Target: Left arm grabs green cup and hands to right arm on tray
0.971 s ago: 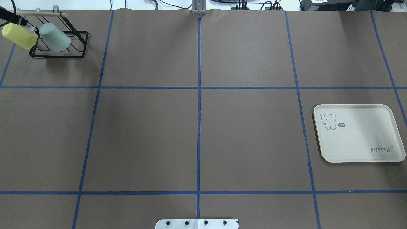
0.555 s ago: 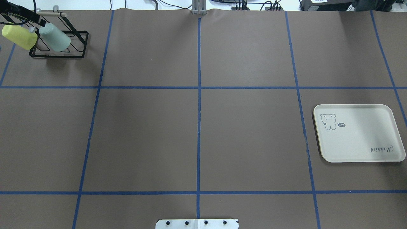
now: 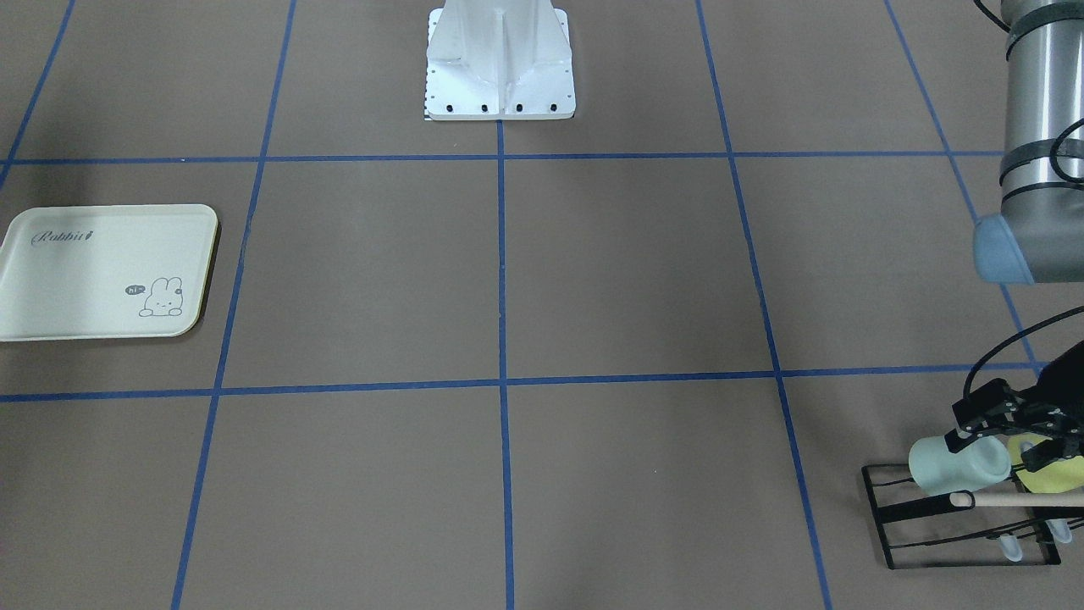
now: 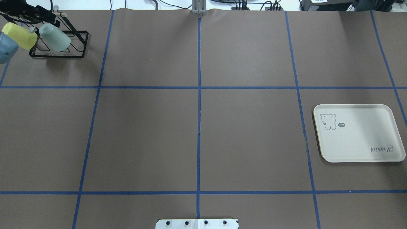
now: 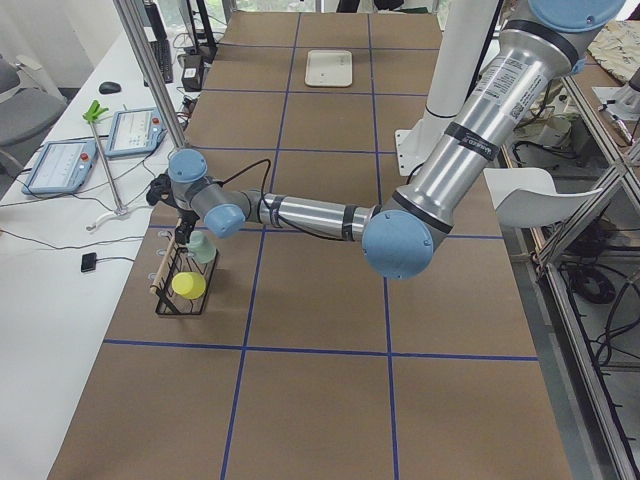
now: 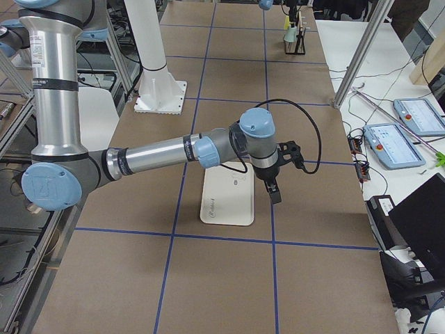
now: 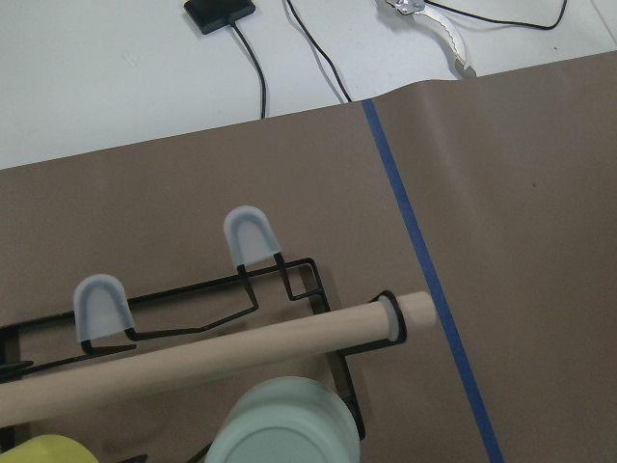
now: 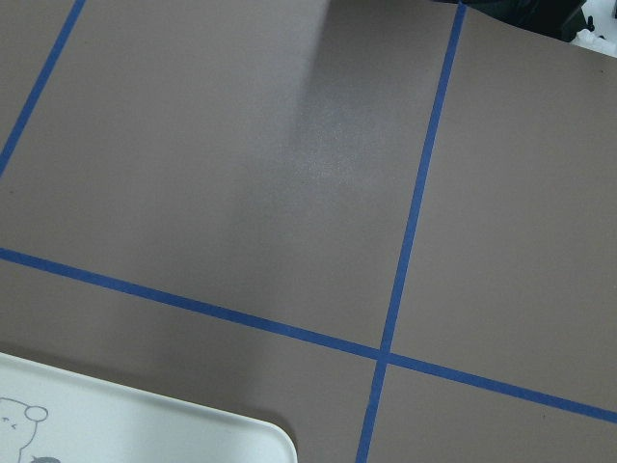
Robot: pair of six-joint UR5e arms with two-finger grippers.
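Note:
The pale mint green cup (image 4: pixel 54 37) lies tilted on a black wire rack (image 4: pixel 79 44) at the far left corner, next to a yellow-green cup (image 4: pixel 19 35). My left gripper (image 3: pixel 1003 440) is open and hovers at the mint cup's (image 3: pixel 957 464) upper end, both fingers still above the cups. The left wrist view shows the cup's end (image 7: pixel 280 424) below the rack's wooden bar (image 7: pixel 193 357). The cream tray (image 4: pixel 359 149) lies at the right. My right gripper (image 6: pixel 276 195) hangs just beside the tray (image 6: pixel 222 202); it is open.
The left arm's blue joint (image 4: pixel 6 47) overhangs the yellow-green cup. The robot's white base (image 3: pixel 500 59) stands at the near middle edge. Blue tape lines divide the brown table. The right wrist view shows the tray's corner (image 8: pixel 145 424).
My left gripper has moved right along the far side of the rack, from over the yellow-green cup to the mint cup. The arm's blue joint has entered at the left edge.

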